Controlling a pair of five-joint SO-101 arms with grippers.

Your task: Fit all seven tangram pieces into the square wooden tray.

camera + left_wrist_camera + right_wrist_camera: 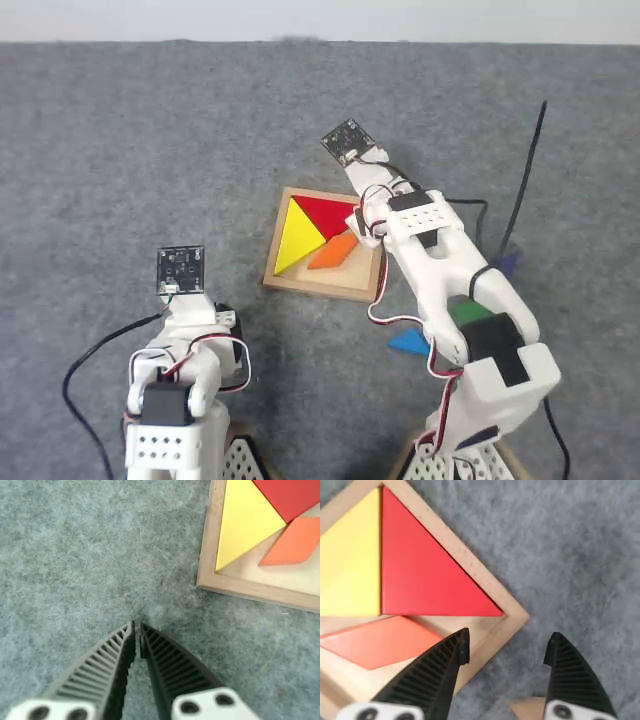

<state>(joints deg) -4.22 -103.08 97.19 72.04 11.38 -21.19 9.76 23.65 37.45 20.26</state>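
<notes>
Left tool [137, 630]: closed, empty, above bare desk [120, 150], near-left of tray.
Square wooden tray [318, 289]: mid-desk; holds yellow triangle [295, 238], red triangle [325, 213] and orange parallelogram [335, 252].
Right tool [509, 640]: open, empty, over tray's far-right corner.
Blue triangle [408, 342], green piece [470, 310]: loose on desk, right of tray.
Step, judged: two triangles seated, orange parallelogram askew, still to be set right. Next move calls for swinging right tool to the orange parallelogram.
</notes>
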